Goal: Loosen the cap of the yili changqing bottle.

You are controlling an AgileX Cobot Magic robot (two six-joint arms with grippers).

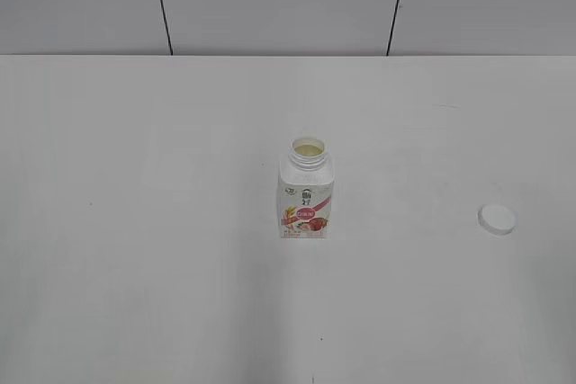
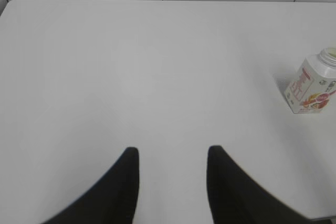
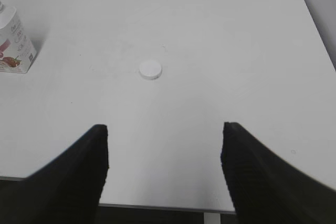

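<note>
My left gripper point(image 2: 169, 153) hangs over bare table point(image 2: 131, 77), its two dark fingers point(image 2: 128, 182) parted with nothing between them. Only the finger ends show at the bottom of my left wrist view; the rest is cut off by the frame. My right gripper point(image 3: 165, 132) is spread wider, also empty, and its fingers point(image 3: 86, 171) are likewise cropped at the lower edge, hanging near the table's front edge. Neither gripper appears in the exterior view.

Ahead of my right gripper, well apart from it, the cap point(image 3: 150, 70) lies flat on the table. In the exterior view it sits far to the right point(image 1: 497, 218), well apart from the bottle point(image 1: 306, 191).

The bottle stands upright near the middle of the table, its neck open and a pale inside visible. From my left wrist it shows at the far right point(image 2: 312, 87), partly cut by the frame; from my right wrist only one side shows at the left edge point(image 3: 13, 45). The label's small print is too fine to read.
</note>
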